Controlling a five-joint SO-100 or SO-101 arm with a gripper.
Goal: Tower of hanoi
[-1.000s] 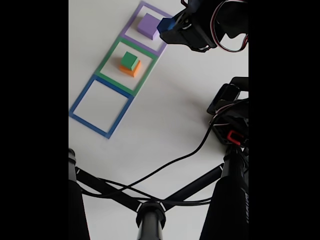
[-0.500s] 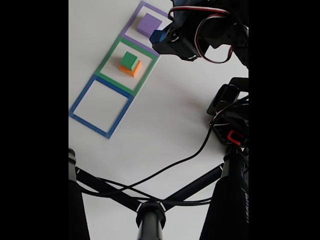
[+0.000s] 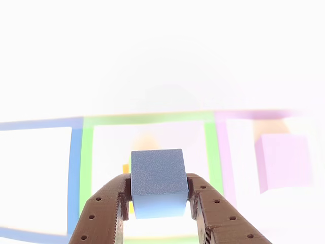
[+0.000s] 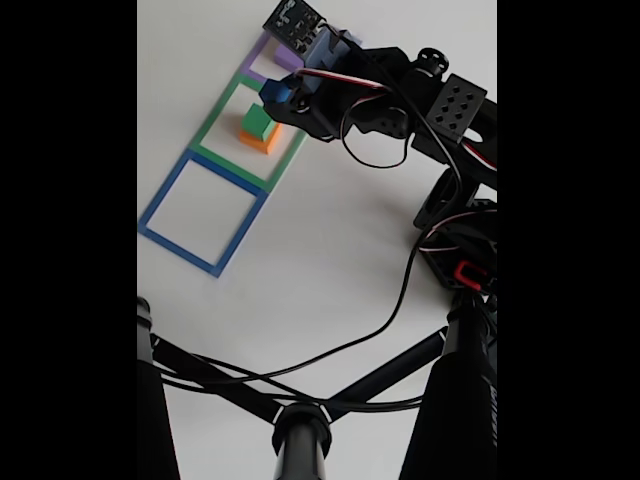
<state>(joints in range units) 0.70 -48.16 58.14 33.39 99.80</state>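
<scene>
Hand [image 3: 159,203] clamped on the small blue cube [image 3: 157,182], brown fingers [image 3: 104,213] pressing its left and right faces; the cube sticks out past the fingertips. In the fixed view the hand [image 4: 283,100] carries the blue cube [image 4: 273,92] in the air just above the green block [image 4: 257,121], which sits on the orange block [image 4: 262,139] inside the green tape square [image 4: 218,118]. Cube looks close to the stack, but whether it touches the green block I can't tell. The purple block [image 3: 283,161] sits in the purple tape square [image 3: 226,157], mostly hidden behind the arm in the fixed view. Blue tape square [image 4: 203,211] has nothing in it. White surface [image 4: 330,250] is badly overexposed in the other view, so block edges under the cube are washed out.

Likely step: set the blue cube on the green block.

Risks:
- Cube off-centre over the green top: small landing face, it could tip off on release.
- Coming down too hard or skewed could shove the green block off the orange one, since the stack is loose.
- Cube sticks out past the fingertips; it may hit the green block first and knock it.
- Opening while too high could make the cube bounce and roll.
</scene>
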